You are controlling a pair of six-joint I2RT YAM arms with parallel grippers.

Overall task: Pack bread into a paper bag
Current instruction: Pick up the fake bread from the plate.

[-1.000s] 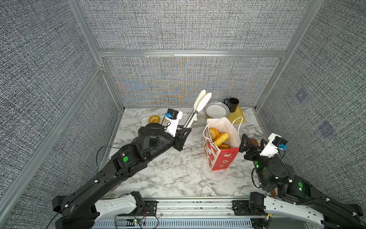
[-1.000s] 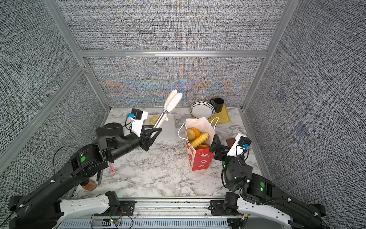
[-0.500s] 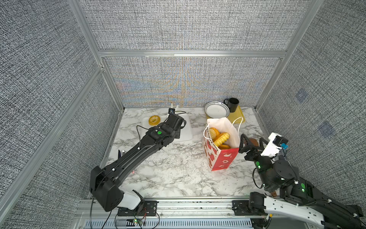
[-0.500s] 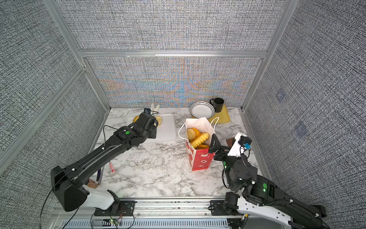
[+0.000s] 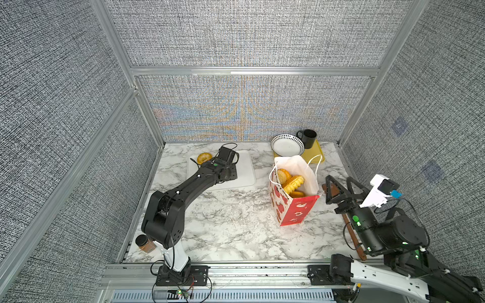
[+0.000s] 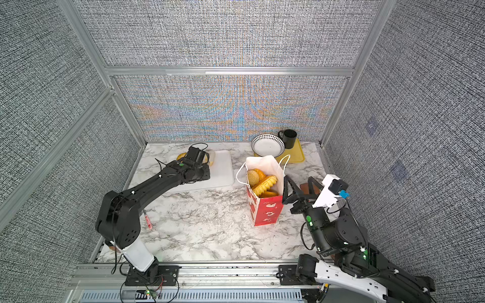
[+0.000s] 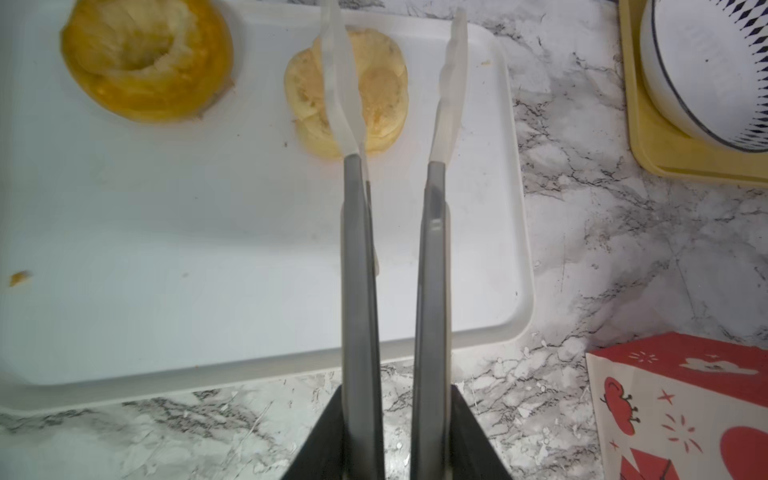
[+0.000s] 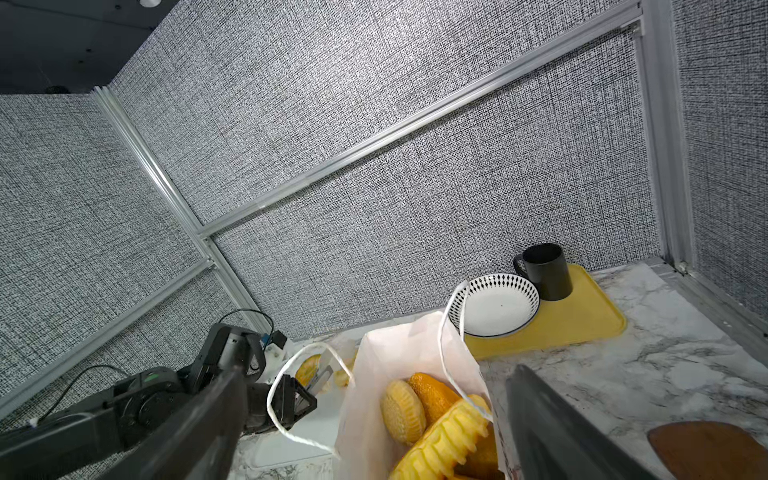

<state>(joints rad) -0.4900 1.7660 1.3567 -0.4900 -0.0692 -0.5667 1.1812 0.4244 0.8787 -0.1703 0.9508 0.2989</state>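
Clamping tongs (image 7: 357, 270) in left fingers (image 7: 324, 449), parted above pale roll (image 7: 382, 91) on tray (image 7: 166, 249) for pickup; holding right fingers (image 8: 557, 428) spread empty beside paper bag (image 5: 294, 210), likely waiting

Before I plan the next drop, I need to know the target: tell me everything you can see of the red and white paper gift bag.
The red and white paper gift bag stands upright and open on the marble table. Its lower part is red with cartoon prints, its upper part and inside white, with white cord handles. Several golden bread pieces lie inside it. The open right gripper hangs close beside it; contact cannot be told.
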